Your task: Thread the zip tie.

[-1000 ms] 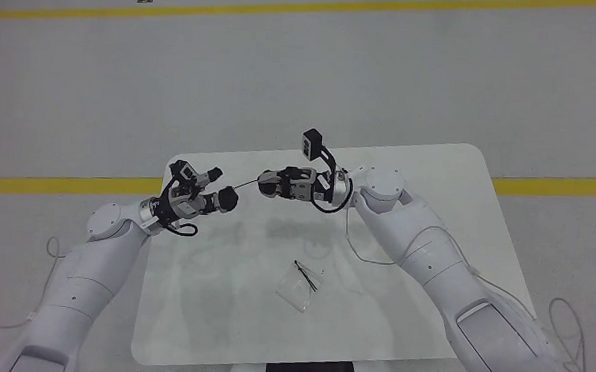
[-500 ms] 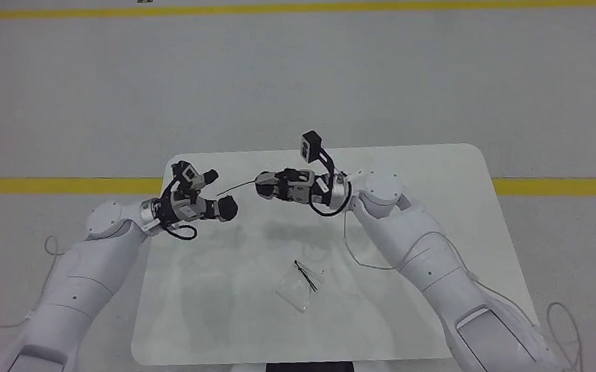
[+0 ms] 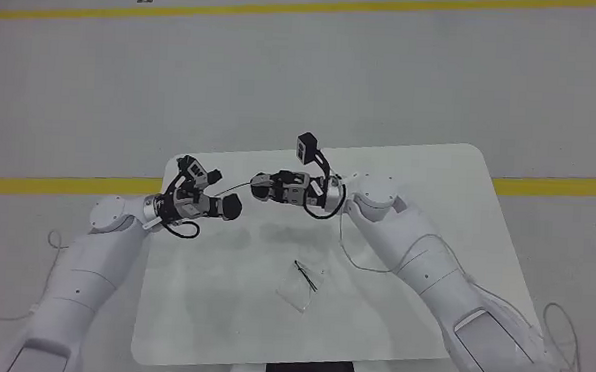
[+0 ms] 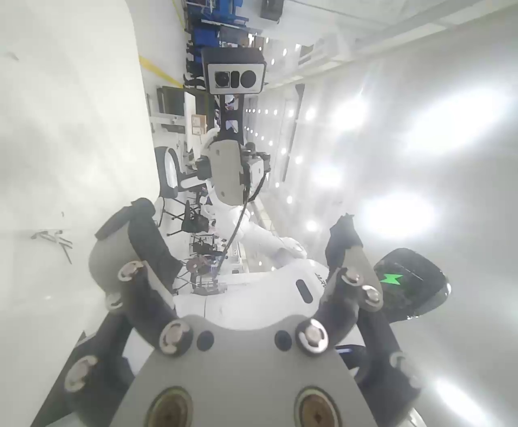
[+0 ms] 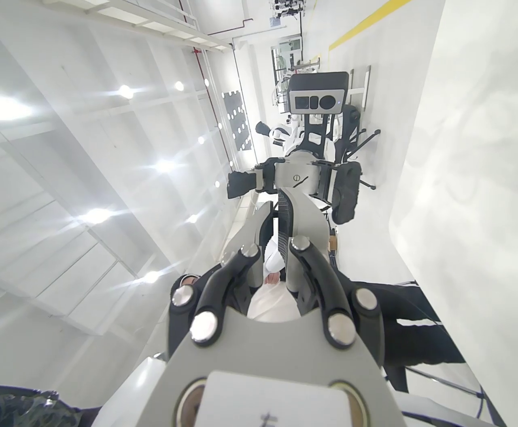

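Observation:
A thin black zip tie (image 3: 237, 188) hangs in the air above the white table (image 3: 428, 192), running between the two grippers. My right gripper (image 3: 259, 184) (image 5: 283, 198) is shut on one end of it, fingers pressed together. The free end points toward my left gripper (image 3: 223, 192) (image 4: 243, 226) and reaches in between its fingers. The left gripper stands open, its black pads (image 5: 346, 194) wide apart and the free end loose between them. The right wrist view shows the left gripper head-on, close in front of the right fingertips.
Loose black zip ties (image 3: 305, 274) (image 4: 52, 238) lie on a clear bag (image 3: 296, 292) near the middle of the table, below and in front of the grippers. Both arms hover over the table's rear left part.
The right gripper has shifted left with the zip tie, bringing its free end closer to the left gripper. The left gripper has turned slightly and stays open.

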